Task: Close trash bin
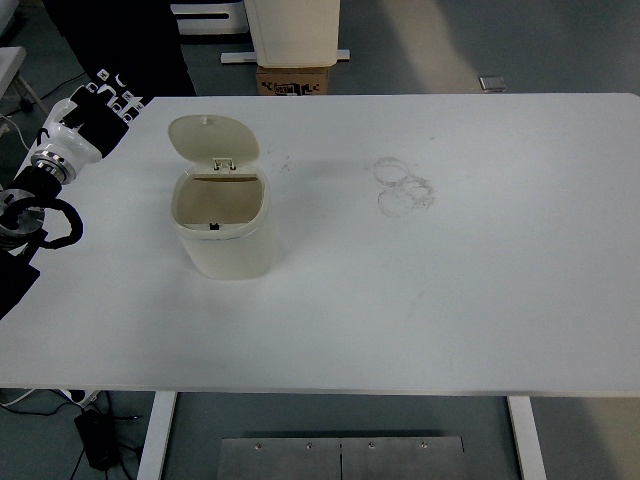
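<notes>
- Left hand (45,222): near the picture's left edge, over the table's left margin. The fingers are open and hold nothing. Part of the arm behind the hand is cut off by the frame.
- Left arm (70,145): white and silver wrist segment, reaching in from the lower left. Right arm does not show.
- Trash bin (225,225): on the white table (450,300), left of centre, to the right of the left hand and well apart from it. Nearer this hand than the right side, so the left arm seems the one to use.
- Lid (212,137): open, standing up from a hinge on the bin's far rim, inner face toward the camera. It must swing toward the near edge and down to close.
- Bin appearance: cream plastic, rounded rectangular body, upright; a small dark latch shows at the near rim of the opening.
- Faint ring marks (403,185): on the table right of the bin.
</notes>
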`<state>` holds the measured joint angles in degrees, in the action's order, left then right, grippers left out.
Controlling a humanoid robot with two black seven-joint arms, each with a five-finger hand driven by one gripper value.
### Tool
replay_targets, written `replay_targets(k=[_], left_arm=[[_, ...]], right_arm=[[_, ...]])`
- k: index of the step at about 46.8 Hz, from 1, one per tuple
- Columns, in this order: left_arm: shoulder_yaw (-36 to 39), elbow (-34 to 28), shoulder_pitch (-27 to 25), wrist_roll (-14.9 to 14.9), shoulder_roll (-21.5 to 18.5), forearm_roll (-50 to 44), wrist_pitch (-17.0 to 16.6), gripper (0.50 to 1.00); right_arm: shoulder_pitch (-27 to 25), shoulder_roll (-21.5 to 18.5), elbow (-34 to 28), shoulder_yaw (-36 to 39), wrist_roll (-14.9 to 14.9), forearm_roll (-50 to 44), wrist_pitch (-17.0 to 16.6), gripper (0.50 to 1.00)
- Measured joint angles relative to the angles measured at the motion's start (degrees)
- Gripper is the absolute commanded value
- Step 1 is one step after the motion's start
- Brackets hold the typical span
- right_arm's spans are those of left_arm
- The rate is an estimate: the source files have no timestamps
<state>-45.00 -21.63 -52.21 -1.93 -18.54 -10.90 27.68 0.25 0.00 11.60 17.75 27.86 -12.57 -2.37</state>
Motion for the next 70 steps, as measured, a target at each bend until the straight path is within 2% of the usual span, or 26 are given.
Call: replay_targets(k=[29,37,43,52,62,70], left_arm=[[0.0,-1.0,-0.4,0.0,-0.9,0.0,-0.1,1.000],[0.0,-2.7,-0.4,0.0,-0.9,-0.1,-1.3,1.000],[-0.2,-6.8,-0.2,0.0,-1.4,-0.6,-2.3,1.000],[0.3,-14.8,0.4,0.2,-6.9,-0.2,-3.6,1.000],[0.8,-17.4,-0.3,0.9,-11.6,0.1,-3.4,1.000],[4.6,-23.5,-1.9,1.0,-14.8,0.1,-3.7,1.000]], right_arm=[[0.0,0.0,0.0,0.0,0.0,0.0,0.0,0.991],[0.0,0.0,0.0,0.0,0.0,0.0,0.0,0.991],[0.0,0.0,0.0,0.0,0.0,0.0,0.0,0.991],[0.0,0.0,0.0,0.0,0.0,0.0,0.0,0.991],[0.0,0.0,0.0,0.0,0.0,0.0,0.0,0.991],[0.0,0.0,0.0,0.0,-0.1,0.0,0.0,0.991]])
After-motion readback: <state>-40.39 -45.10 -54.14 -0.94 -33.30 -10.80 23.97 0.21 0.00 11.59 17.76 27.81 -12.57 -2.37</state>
